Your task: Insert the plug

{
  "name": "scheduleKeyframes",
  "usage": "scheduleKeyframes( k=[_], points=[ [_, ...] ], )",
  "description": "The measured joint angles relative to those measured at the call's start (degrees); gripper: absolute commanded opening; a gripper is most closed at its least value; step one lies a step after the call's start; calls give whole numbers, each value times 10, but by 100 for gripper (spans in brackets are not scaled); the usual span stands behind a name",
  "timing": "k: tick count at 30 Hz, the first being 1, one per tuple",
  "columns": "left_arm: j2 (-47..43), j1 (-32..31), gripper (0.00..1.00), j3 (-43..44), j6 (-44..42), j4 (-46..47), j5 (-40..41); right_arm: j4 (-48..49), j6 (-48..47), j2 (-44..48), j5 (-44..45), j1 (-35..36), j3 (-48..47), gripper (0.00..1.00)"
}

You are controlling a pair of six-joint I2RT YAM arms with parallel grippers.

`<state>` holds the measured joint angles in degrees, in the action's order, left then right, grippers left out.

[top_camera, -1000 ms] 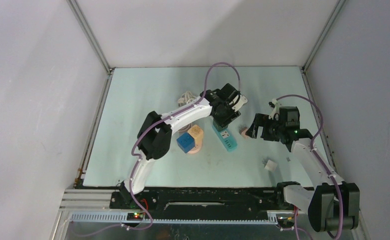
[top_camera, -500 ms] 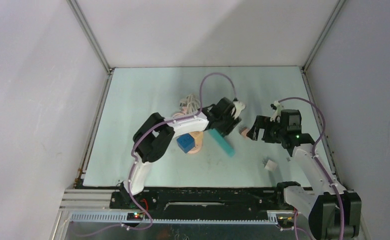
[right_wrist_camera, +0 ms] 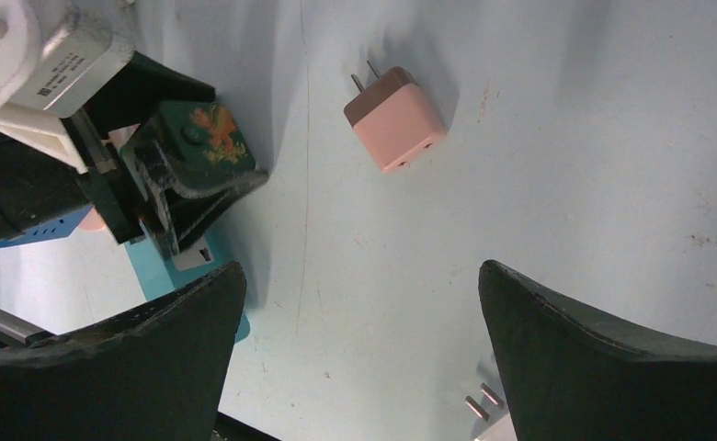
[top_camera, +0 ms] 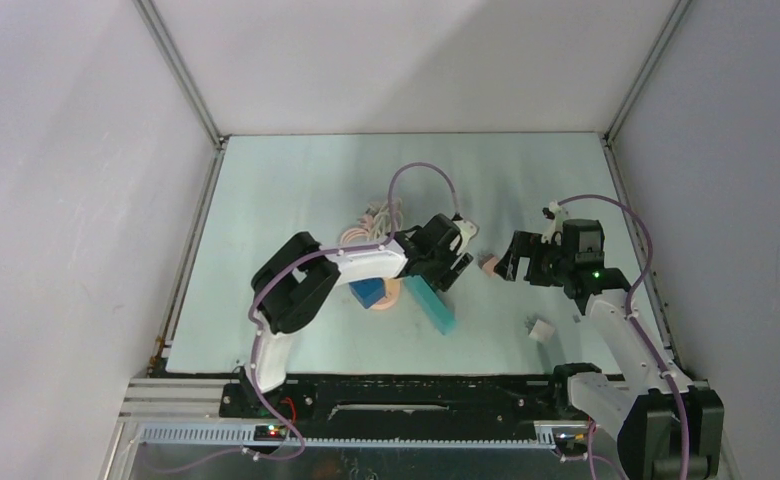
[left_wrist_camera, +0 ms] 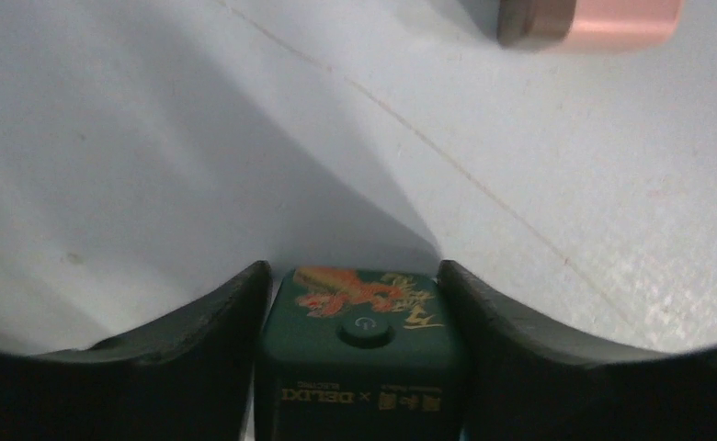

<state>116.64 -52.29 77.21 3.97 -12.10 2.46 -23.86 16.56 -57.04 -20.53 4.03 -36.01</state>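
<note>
**Pink plug loose on the table, strip in the opening left gripper**

The plug [right_wrist_camera: 394,119] lies on its side on the table [top_camera: 296,200], free of both grippers. It is a pink block with a brown end face. Its two bare prongs point away from the right gripper [right_wrist_camera: 359,276] and are in no socket. In the top view it sits between the two grippers, just beside the right one and a little apart from the left one.

The strip [left_wrist_camera: 359,367] is a long teal bar with a dark green end that bears a dragon picture and a round button. The left gripper [top_camera: 446,268] is opening around that end, one finger on each side. From there the bar runs slantwise toward the near edge. Whether its far end rests on the table cannot be told.

The right gripper stands wide apart with only bare table between its fingers, and the plug lies ahead of them.

A white plug [top_camera: 540,330] lies nearer the arm bases on the right, well apart from the pink one; its prongs show at the bottom edge of the right wrist view. Left of the strip a blue cube [top_camera: 368,291] sits on a pale pink disc [top_camera: 390,297], and a coil of white cable [top_camera: 371,222] lies beyond them.

The table top is a pale blue-green sheet, matte, marked with thin scratches and a few small specks. Plain grey-white walls [top_camera: 386,60] close it in on the left, right and far sides, with aluminium posts [top_camera: 181,70] in the two far corners. A black rail [top_camera: 416,395] runs along the near edge, where the arm bases are bolted.
</note>
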Motion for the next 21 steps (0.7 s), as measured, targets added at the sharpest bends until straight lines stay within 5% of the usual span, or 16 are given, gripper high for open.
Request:
scheduleKeyframes(
  k=[2,12,21],
  points=[
    [-16,-1,99,-17,9,-18,3,0,0,0,0,4,0,100],
    [-213,-1,100,-70,34,-1,22,7,1,0,4,77,0,99],
    [-439,42,100,-178,66,17,59,62,-1,-58,69,278,0,84]
  ],
)
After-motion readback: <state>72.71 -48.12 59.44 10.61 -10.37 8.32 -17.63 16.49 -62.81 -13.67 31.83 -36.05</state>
